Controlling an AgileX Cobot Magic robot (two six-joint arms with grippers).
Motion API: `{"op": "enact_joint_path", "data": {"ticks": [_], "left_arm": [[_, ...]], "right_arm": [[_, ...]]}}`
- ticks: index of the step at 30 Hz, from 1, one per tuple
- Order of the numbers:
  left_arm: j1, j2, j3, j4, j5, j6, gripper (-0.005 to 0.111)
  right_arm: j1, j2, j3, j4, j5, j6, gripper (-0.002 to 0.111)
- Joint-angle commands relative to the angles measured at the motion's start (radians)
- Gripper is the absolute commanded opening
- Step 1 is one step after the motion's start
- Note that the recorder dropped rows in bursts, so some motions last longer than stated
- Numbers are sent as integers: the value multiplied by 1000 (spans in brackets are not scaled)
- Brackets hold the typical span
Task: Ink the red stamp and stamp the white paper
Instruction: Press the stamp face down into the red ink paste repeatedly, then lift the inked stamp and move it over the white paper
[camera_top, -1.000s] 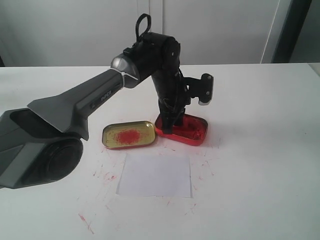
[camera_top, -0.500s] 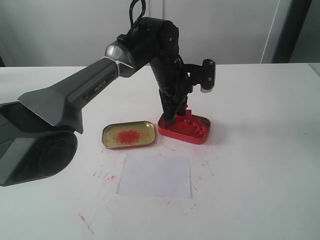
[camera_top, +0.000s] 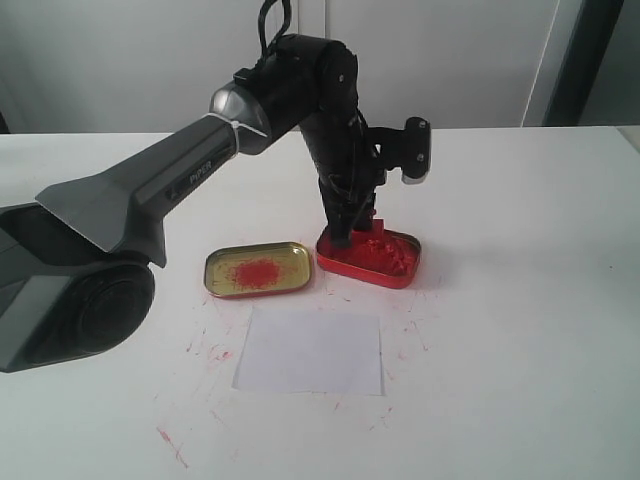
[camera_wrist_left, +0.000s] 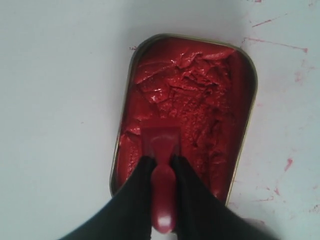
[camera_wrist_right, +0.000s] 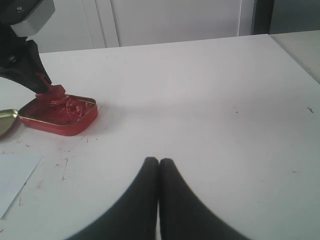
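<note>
My left gripper (camera_wrist_left: 161, 161) is shut on the red stamp (camera_wrist_left: 161, 145), clamping its knob handle while the square base is just above the red ink inside the red ink tin (camera_wrist_left: 242, 135). In the exterior view the left gripper (camera_top: 352, 225) stands over the tin (camera_top: 395, 272) with the stamp (camera_top: 372, 222) partly showing beside the fingers. The white paper (camera_top: 310, 351) lies flat in front of the tin, apart from it. My right gripper (camera_wrist_right: 159, 162) is shut on nothing above bare table, far from the tin (camera_wrist_right: 62, 125); it is out of the exterior view.
A gold-coloured tin lid (camera_top: 257, 270) with a red smear lies open to the left of the ink tin. Red ink specks and streaks (camera_top: 172, 446) mark the white table (camera_top: 520, 340) around the paper. The left arm's bulky body (camera_top: 90, 270) fills the left side.
A second ago the left gripper with the stamp was lower at the tin; it then rose a little. Nothing has moved in the last half second.
</note>
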Motion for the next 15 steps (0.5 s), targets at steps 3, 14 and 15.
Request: {"op": "enact_joint_path", "data": {"ticks": [3, 14, 15], "left_arm": [[2, -25, -7, -24, 90, -69, 0], [2, -54, -7, -38, 90, -184, 0], [2, -56, -7, -38, 90, -194, 0]], "right_arm": [[3, -4, 4, -2, -9, 1, 0], [3, -4, 4, -2, -9, 1, 0], [3, -4, 4, -2, -9, 1, 0]]}}
